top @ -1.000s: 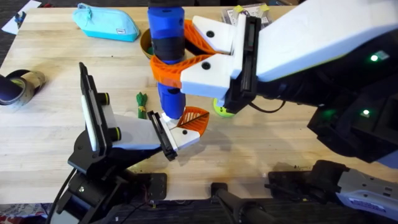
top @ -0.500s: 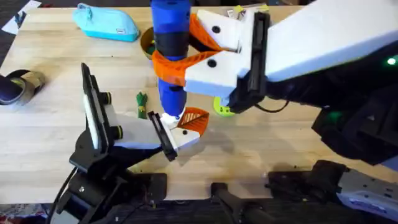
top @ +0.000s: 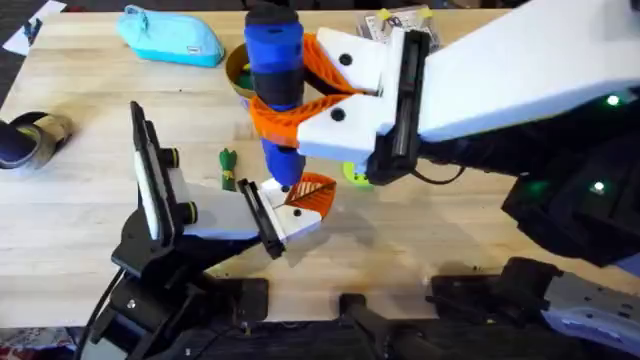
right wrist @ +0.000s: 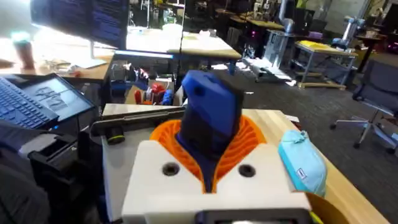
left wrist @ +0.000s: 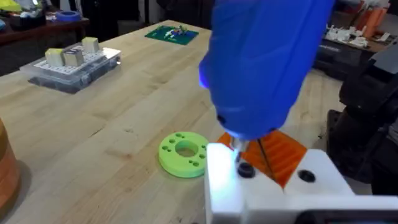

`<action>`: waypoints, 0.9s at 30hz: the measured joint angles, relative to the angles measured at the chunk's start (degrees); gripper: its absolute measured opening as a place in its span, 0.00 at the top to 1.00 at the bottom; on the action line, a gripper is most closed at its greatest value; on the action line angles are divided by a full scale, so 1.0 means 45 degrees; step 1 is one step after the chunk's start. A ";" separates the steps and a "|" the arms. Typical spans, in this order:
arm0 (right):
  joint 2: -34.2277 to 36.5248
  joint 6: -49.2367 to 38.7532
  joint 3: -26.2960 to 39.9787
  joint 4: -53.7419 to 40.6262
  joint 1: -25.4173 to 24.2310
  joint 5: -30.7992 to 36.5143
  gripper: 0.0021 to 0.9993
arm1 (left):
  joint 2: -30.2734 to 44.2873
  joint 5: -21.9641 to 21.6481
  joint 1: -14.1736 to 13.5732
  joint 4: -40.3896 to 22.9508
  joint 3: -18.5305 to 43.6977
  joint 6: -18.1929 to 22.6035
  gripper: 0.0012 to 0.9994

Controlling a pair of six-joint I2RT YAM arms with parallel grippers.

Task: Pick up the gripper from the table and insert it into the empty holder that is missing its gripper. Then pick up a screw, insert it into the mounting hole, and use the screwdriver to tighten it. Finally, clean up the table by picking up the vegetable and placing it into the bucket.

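Overhead view, reference point: lime-green round plastic disc with small holes, flat on light wooden table.

Just beside disc, toward left arm: orange triangular ribbed finger piece on white blocky body, at tip of left gripper. Two dark dots visible on the white face in left wrist view. Cannot tell how wide this pincer stands.

Directly over the piece: large blue cylindrical tool, upright, metal tip down at the white body. Clamped between orange ribbed pads of right gripper.

Past left gripper from disc: small dark-green toy vegetable, lying on table, apart from everything else.

Far side of disc, behind blue tool: orange-brown bucket with yellowish rim, mostly hidden.

Farther out from disc: light-blue zip pouch. Small label on pouch, too small to read.
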 joint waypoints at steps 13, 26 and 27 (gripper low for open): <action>0.0000 0.0062 -0.0005 0.0303 0.0000 0.0000 0.96 | 0.0000 0.0000 0.0000 0.0000 0.0000 0.0000 0.99; 0.0000 0.0426 -0.0005 0.0253 0.0000 -0.0005 0.96 | 0.0000 0.0000 0.0000 0.0000 0.0000 0.0000 0.99; 0.0000 0.0426 -0.0005 0.0253 0.0000 -0.0005 0.96 | 0.0000 0.0000 0.0000 0.0000 0.0000 0.0000 0.99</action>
